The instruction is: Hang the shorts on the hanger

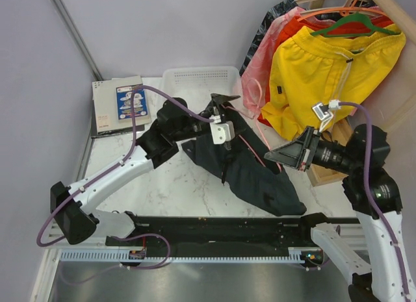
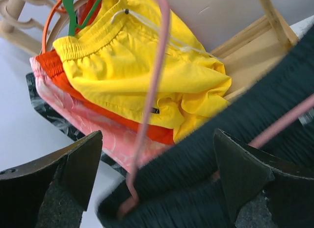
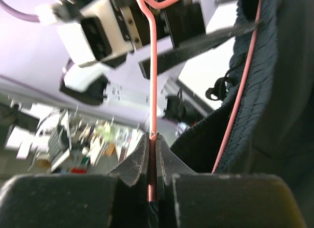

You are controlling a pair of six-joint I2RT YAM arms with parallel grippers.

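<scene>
Two robot arms work over a pale marbled table [image 1: 162, 185]. Nearest, on the right, the right fingers [image 3: 135, 164] are pressed together on a thin wire of the pale-pink hanger [image 3: 152, 90], pinching it.

Just beyond lie the shorts [image 1: 260, 178], dark navy fabric stretched diagonally across the table. The hanger passes through them, and pink wire runs along the ribbed elastic waistband.

Farther in, at the raised upper end of the shorts, the left fingers [image 2: 73, 164] stand wide apart and hold nothing. The waistband and a length of pink wire sit in the gap between them.

Behind are a white basket [image 1: 201, 78] and, far right, yellow shorts [image 1: 325, 75] hung on a green hanger [image 1: 354, 24].

The step in hand appears to be seating the waistband on the hanger. To do it well, the right grip should probably hold the wire steady. The left fingers should close on fabric alone, not on the wire, and draw it evenly along the frame. Pinching cloth and wire together, or tugging hard, could drag the shorts off the hanger.
</scene>
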